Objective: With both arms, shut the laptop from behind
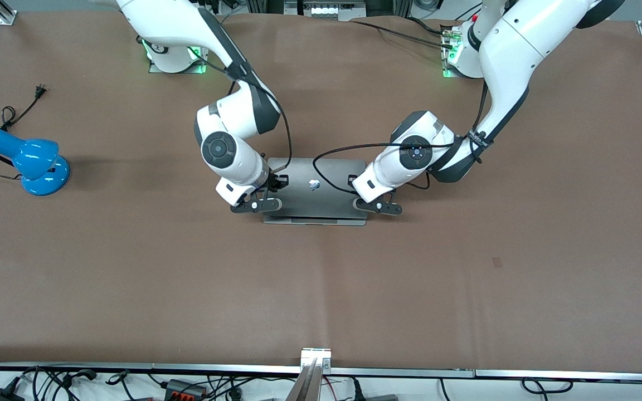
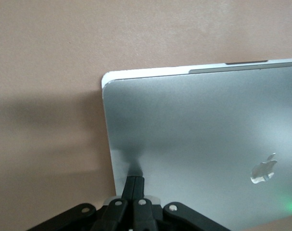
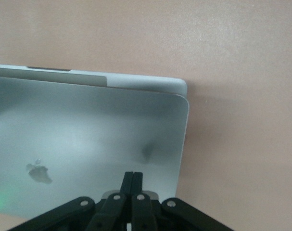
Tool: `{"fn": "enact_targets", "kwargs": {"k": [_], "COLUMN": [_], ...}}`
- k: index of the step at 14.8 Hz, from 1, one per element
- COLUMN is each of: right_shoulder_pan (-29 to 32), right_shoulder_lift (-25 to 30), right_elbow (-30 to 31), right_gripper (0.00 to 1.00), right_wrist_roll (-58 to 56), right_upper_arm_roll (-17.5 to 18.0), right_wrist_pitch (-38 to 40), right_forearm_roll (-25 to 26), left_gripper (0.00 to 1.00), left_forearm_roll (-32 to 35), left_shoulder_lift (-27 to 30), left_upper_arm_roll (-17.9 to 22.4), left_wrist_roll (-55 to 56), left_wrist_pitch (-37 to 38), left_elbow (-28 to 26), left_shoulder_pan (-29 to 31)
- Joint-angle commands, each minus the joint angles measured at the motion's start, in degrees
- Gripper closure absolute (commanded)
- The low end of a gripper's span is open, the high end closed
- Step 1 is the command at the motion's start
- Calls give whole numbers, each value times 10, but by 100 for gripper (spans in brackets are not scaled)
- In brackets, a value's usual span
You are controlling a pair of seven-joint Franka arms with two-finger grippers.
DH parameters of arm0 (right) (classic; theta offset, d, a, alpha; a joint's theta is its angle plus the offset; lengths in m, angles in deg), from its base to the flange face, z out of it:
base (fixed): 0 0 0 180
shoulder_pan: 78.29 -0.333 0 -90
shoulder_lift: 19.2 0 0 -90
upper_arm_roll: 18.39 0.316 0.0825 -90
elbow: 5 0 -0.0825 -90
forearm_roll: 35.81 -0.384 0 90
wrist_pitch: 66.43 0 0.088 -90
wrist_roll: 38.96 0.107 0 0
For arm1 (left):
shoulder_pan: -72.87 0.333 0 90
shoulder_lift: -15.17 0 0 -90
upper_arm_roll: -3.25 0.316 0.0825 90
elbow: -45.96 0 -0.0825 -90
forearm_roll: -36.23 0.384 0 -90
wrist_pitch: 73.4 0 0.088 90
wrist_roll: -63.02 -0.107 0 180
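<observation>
The silver-grey laptop lies mid-table with its logo lid folded low over the base. A thin strip of the base shows past the lid's free edge. My left gripper is shut, with its fingertips pressed on the lid near the corner toward the left arm's end. My right gripper is shut too. It sits at the lid's other corner, and its shadow falls a little apart from the tips. Neither holds anything. The keyboard and screen are hidden.
A blue desk lamp stands toward the right arm's end of the table, its black cord and plug trailing beside it. Brown table cover stretches from the laptop to the metal front rail.
</observation>
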Motion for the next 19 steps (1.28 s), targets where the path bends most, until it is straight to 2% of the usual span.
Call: {"fn": "enact_targets", "kwargs": {"k": [1, 6, 13, 17, 19], "right_shoulder_pan": [1, -3, -4, -13, -12], "right_shoulder_lift": [-36, -77, -92, -81, -55], "right_elbow": [-34, -53, -54, -57, -54], "right_gripper": [100, 100, 100, 100, 100], "right_wrist_roll": [15, 15, 15, 20, 20], "right_upper_arm_roll": [-1, -1, -1, -18, -23], "right_wrist_pitch": [3, -10, -23, -21, -16], "right_forearm_roll": [13, 12, 13, 13, 16], "left_gripper": [100, 100, 100, 100, 100], "left_forearm_roll": [20, 22, 22, 22, 22], "left_shoulder_lift": [-12, -19, -11, 18, 46], "left_upper_arm_roll": [16, 53, 60, 57, 55], "left_wrist_roll": [15, 20, 27, 31, 31], "left_wrist_pitch": [-7, -30, -29, -6, 22], "left_elbow": [15, 15, 16, 18, 18], "left_shoulder_pan": [-21, -54, -58, -54, -50]}}
